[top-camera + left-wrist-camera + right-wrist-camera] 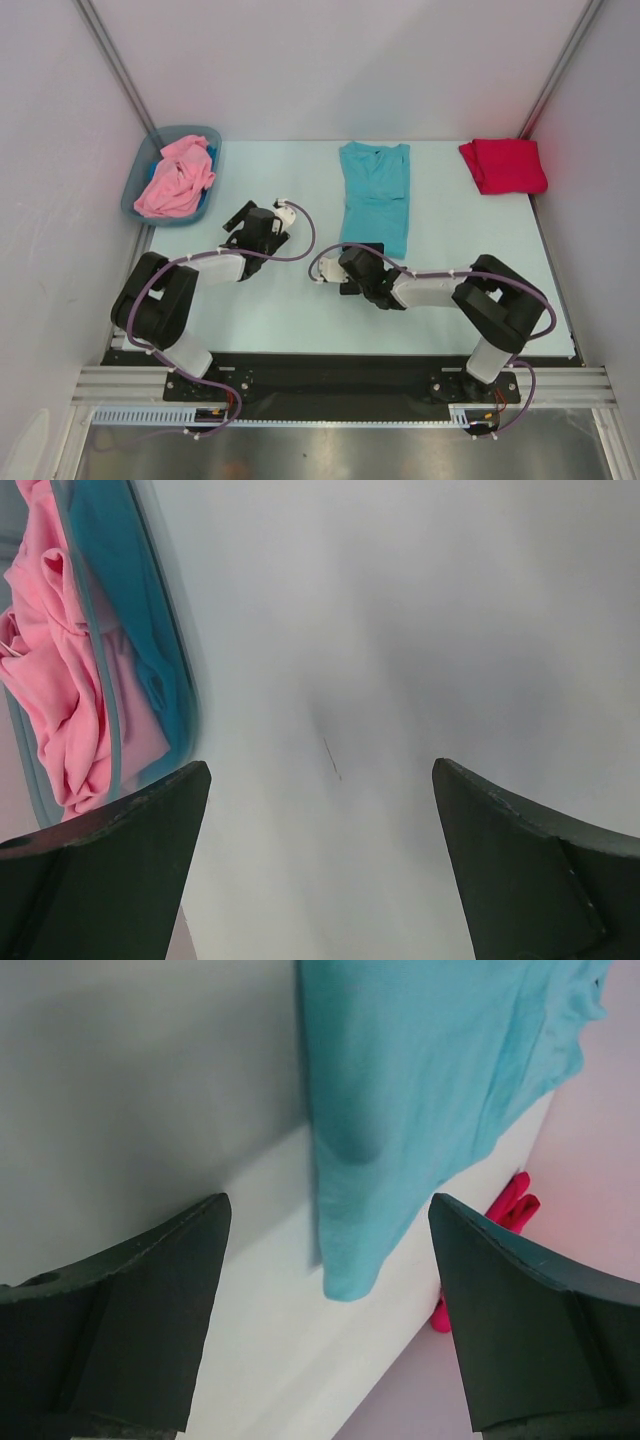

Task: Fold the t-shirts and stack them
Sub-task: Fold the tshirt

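Counter [290, 315]: pale surface, and I find all the work on its far half.

Teal t-shirt [375, 195]: the largest garment. It lies flat at centre, folded into a long narrow panel with the neck toward the far edge and the hem toward the arms.

Bin [133, 196]: grey-blue, at the far left corner. It holds the pink t-shirt [177, 178], crumpled and unfolded, heaped above the rim. I see some blue cloth [140, 630] beneath it against the bin wall.

Red t-shirt [503, 165]: folded into a compact block at the far right corner, well apart from the teal one.

Right gripper [328, 1200]: just beside the teal hem, on its near left. Its wrist camera shows the fingers spread wide with the shirt's corner lying beyond them. I see no cloth pinched, so I record it as released.

Left gripper [320, 765]: near the bin, on its right, over bare counter. The jaws stand fully apart and hold nothing.
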Robot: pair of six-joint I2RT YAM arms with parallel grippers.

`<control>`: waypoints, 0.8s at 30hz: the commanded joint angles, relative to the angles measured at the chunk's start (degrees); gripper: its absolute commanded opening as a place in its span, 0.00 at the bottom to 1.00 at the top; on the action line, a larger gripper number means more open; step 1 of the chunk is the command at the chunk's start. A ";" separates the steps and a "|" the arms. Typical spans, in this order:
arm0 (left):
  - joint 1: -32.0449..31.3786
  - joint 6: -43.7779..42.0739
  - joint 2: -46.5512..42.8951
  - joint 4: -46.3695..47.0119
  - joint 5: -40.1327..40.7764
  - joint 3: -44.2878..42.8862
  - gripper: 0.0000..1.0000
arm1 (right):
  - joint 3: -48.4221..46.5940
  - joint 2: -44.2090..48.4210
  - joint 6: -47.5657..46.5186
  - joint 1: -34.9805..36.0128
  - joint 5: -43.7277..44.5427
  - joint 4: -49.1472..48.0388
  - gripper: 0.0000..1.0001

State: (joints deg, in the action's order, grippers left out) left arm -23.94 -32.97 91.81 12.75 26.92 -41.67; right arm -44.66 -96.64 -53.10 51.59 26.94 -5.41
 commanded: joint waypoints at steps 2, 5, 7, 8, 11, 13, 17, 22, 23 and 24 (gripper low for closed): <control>0.30 0.45 -2.34 1.48 0.77 0.62 1.00 | 0.19 -4.96 -0.86 -2.90 -2.15 -0.39 0.86; 0.30 0.28 -2.34 1.66 1.03 0.63 1.00 | 0.10 -6.19 -1.65 -5.09 -2.33 -1.36 0.86; 0.30 0.19 -2.34 1.92 1.03 0.80 1.00 | 0.19 -6.28 -2.01 -5.97 -2.50 -1.71 0.86; 0.30 0.19 -2.34 2.01 1.03 0.89 1.00 | 0.10 -6.37 -2.18 -6.85 -2.68 -1.71 0.86; 0.21 0.10 -1.90 2.01 1.03 0.63 1.00 | 0.10 -6.28 -2.44 -8.00 -3.47 -1.88 0.85; 0.30 0.10 -1.90 1.92 1.12 0.54 1.00 | 0.28 -6.28 -2.71 -8.35 -3.73 -1.89 0.84; 0.21 0.10 -2.07 1.75 1.03 0.45 1.00 | 0.11 -7.68 -3.24 -8.70 -4.26 -1.89 0.77; 0.30 0.01 -1.90 1.49 1.03 0.27 1.00 | 0.19 -9.00 -3.32 -8.70 -4.79 -1.80 0.65; 0.21 0.01 -1.98 1.48 0.95 0.27 1.00 | 0.45 -9.00 -3.50 -8.70 -4.96 -1.97 0.63; 0.30 0.10 -1.99 1.48 0.94 0.27 1.00 | 0.37 -9.18 -3.50 -8.79 -5.05 -1.97 0.60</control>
State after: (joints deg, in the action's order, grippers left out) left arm -23.94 -33.01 91.81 12.82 27.09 -41.23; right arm -45.91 -102.24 -58.02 43.40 26.52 -13.26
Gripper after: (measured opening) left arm 0.996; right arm 0.625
